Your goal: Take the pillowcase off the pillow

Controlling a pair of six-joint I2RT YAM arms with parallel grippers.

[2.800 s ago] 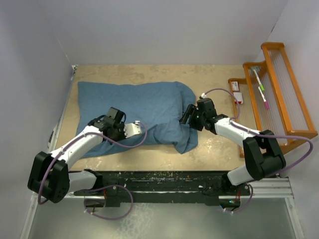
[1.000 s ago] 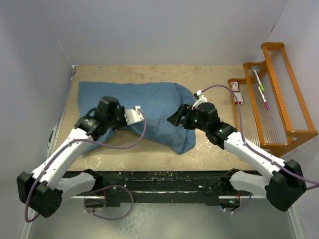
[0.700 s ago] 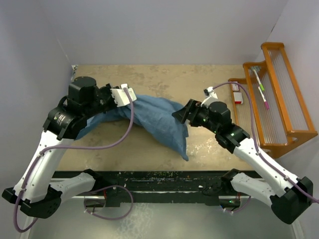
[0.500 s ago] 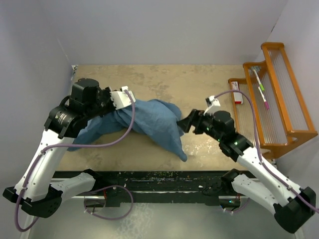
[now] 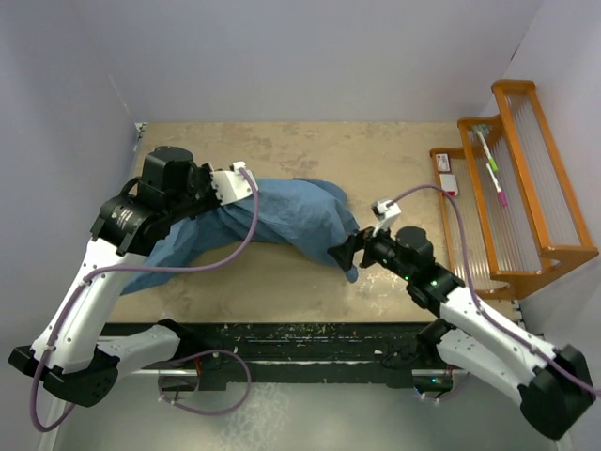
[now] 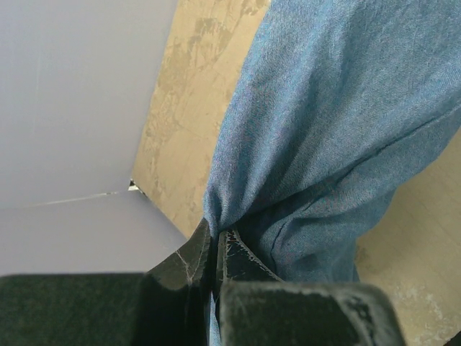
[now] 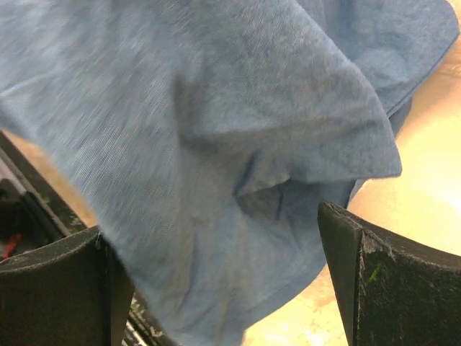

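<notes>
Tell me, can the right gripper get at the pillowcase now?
Probably yes. The right gripper stands open, and the pillowcase hangs just ahead of its jaws, with nothing else in the way.

Your top camera looks down from above and behind the arm bases, far enough back to take in the whole beige speckled desk (image 5: 394, 150); your left wrist camera looks along its black left claw (image 6: 215, 245), close against the wrinkled slate-blue cloth pillowcase (image 6: 324, 130); your right wrist camera faces that same cloth, equally near, past its black right claw (image 7: 216, 238).
</notes>
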